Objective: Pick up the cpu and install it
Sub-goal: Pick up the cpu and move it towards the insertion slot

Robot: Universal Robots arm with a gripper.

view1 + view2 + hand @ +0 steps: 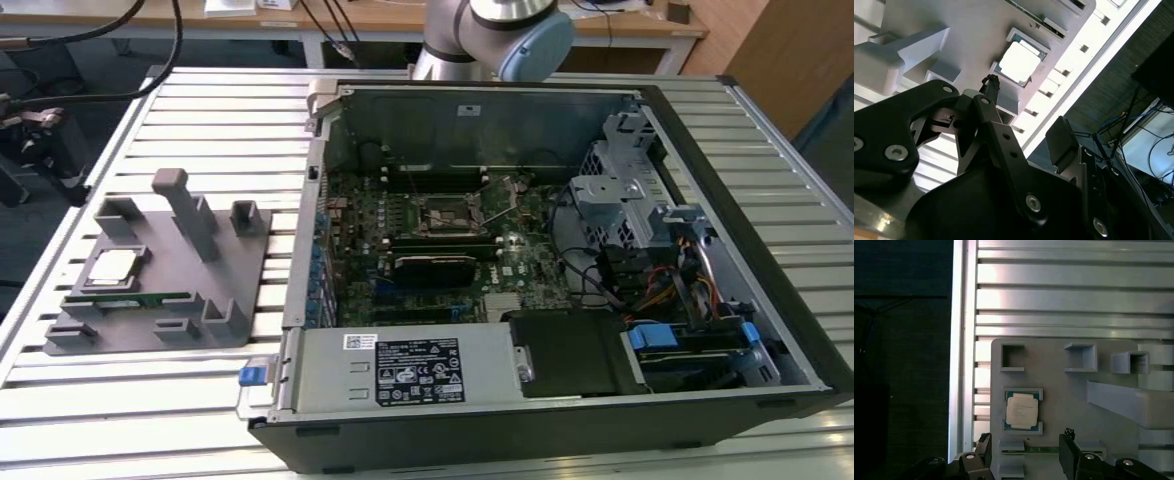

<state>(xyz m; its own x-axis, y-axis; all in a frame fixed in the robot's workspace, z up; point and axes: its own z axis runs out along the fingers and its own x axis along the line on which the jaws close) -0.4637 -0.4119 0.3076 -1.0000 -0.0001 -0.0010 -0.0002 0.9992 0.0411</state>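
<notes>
The cpu [114,268] is a small square chip with a dull silver top. It lies flat in a pocket of the grey holder block [167,290] on the table, at the exterior view's left. Both wrist views show the cpu [1021,410] [1019,62] from above. My gripper [1026,446] [1026,110] hangs over the holder block [1069,395], apart from the chip. It is open, its two black fingers [985,447] set wide with nothing between them. The motherboard's black socket frame [445,213] lies inside the open computer case [747,330].
A long green memory stick [127,298] [1041,450] lies in a slot of the block right beside the cpu. Grey posts [187,215] rise from the block. The slatted metal table [214,110] ends close to the block, with dark floor [904,365] past its edge.
</notes>
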